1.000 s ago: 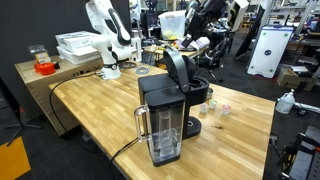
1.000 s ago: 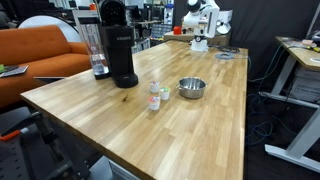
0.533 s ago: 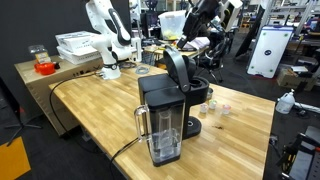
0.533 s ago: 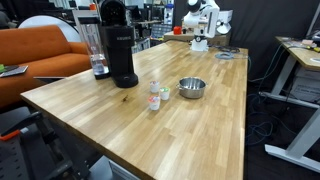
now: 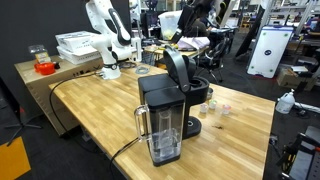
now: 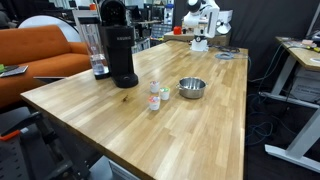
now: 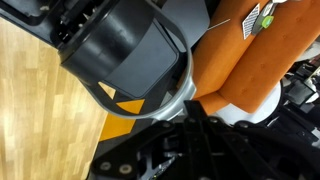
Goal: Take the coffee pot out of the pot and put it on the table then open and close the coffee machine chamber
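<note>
Just ahead of the claw, the coffee machine chamber looks stiff and slippery; I would take its front edge. How wide the claw stands, I cannot tell.

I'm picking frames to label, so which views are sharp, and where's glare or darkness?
Wrist view: the coffee machine takes up the upper left, close and soft; the hand is a dark, underexposed mass. In an exterior view the table is evenly lit, with highlights on the metal bowl; in an exterior view the clear water tank shows reflections.
</note>
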`<control>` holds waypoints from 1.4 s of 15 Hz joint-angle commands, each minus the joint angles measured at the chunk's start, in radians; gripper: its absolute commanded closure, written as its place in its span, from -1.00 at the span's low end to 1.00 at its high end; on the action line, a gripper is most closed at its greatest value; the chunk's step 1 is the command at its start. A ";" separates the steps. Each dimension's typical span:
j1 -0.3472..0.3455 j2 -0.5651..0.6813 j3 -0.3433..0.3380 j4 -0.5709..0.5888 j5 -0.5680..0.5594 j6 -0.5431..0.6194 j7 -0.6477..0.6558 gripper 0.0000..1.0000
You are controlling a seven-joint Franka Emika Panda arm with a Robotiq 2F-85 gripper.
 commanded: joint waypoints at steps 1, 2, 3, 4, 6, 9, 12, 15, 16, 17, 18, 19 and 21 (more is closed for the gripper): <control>-0.002 0.036 0.008 0.047 -0.016 -0.052 -0.009 1.00; 0.000 0.047 0.012 0.057 -0.022 -0.057 -0.008 1.00; 0.001 0.061 0.016 0.069 -0.030 -0.061 -0.008 1.00; 0.004 0.072 0.020 0.082 -0.040 -0.066 -0.005 1.00; 0.008 0.093 0.029 0.113 -0.061 -0.069 -0.002 1.00; 0.007 0.113 0.038 0.147 -0.091 -0.083 0.000 1.00; 0.002 0.121 0.039 0.166 -0.108 -0.090 -0.003 1.00; -0.001 0.124 0.040 0.169 -0.119 -0.090 -0.004 1.00; -0.001 0.124 0.041 0.170 -0.121 -0.092 -0.003 1.00; 0.002 0.124 0.042 0.172 -0.126 -0.092 -0.002 1.00; 0.002 0.123 0.044 0.175 -0.131 -0.094 -0.002 1.00; 0.004 0.122 0.045 0.179 -0.137 -0.094 -0.002 1.00; 0.004 0.121 0.049 0.189 -0.149 -0.097 -0.004 1.00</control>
